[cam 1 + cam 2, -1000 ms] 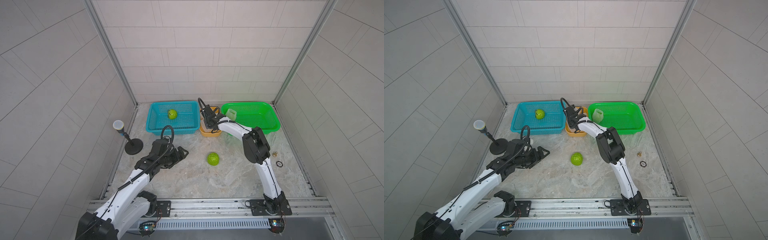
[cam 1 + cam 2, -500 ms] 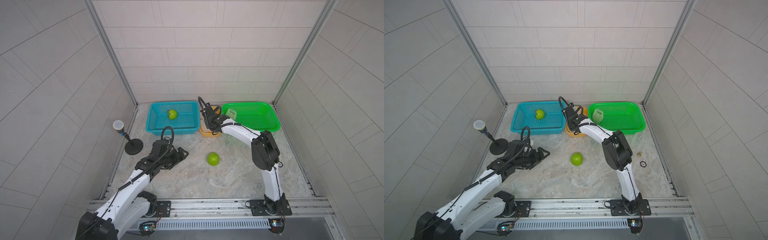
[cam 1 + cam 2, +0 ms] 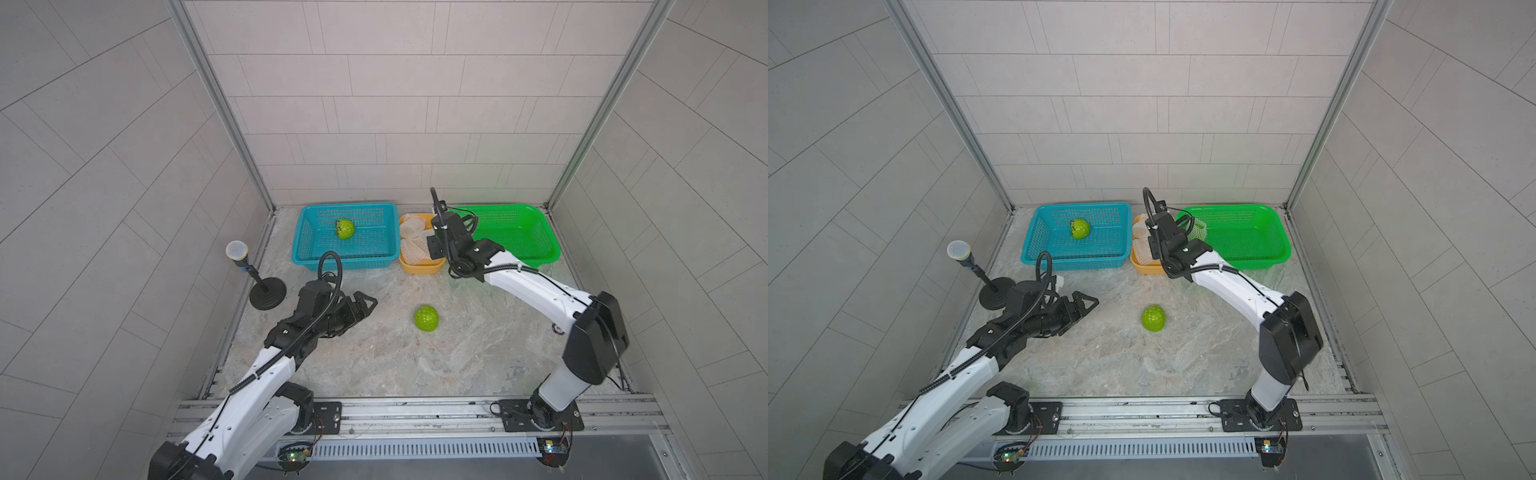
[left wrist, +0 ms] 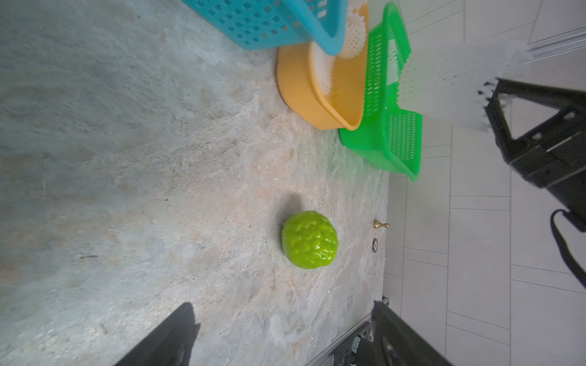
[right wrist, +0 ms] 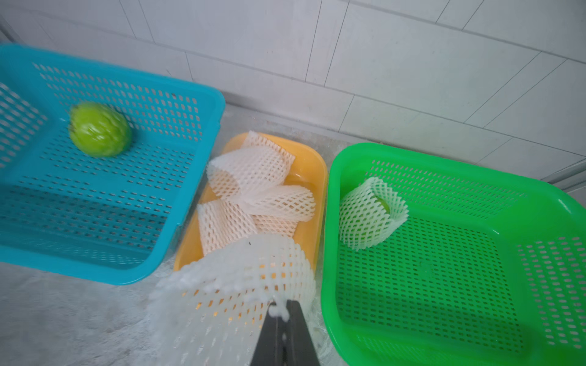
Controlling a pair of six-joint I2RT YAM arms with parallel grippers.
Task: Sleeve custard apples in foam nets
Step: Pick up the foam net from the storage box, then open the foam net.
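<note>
Right wrist view: the right gripper (image 5: 279,312) is clamped on the rim of the held foam net (image 5: 241,279). Both fingers meet, with the mesh pinched between them.
Net position: the held foam net hangs open ahead of the fingers, above the near end of the yellow tray (image 5: 318,164) and clear of the pile below.
Tray contents: several spare foam nets (image 5: 253,180) lie overlapping in the yellow tray, which stands between the two baskets.
Left arm: in both top views the left gripper (image 3: 361,309) (image 3: 1079,311) stands spread wide with nothing between the jaws. It is held low over the table (image 3: 374,361), aimed toward the loose custard apple (image 3: 426,318) (image 3: 1153,318) and apart from it.
Fruit on table: the loose custard apple (image 4: 309,240) rests bare on the table near its centre, between the two arms.
Fruit in blue basket: the second custard apple (image 3: 345,228) (image 5: 100,129) lies bare inside the blue basket (image 5: 206,95), toward its rear wall.
Fruit in green basket: the sleeved custard apple (image 5: 384,205) sits in the green basket (image 5: 444,158), in the corner nearest the yellow tray. The fitted foam net (image 5: 364,218) wraps it, and only a patch of green skin shows at the open end.
Periphery: a microphone stand (image 3: 266,289) stands at the table's left edge. The left wrist view shows a small brass piece (image 4: 380,225) and a dark ring (image 4: 375,245) near the table's edge beyond the loose custard apple.
</note>
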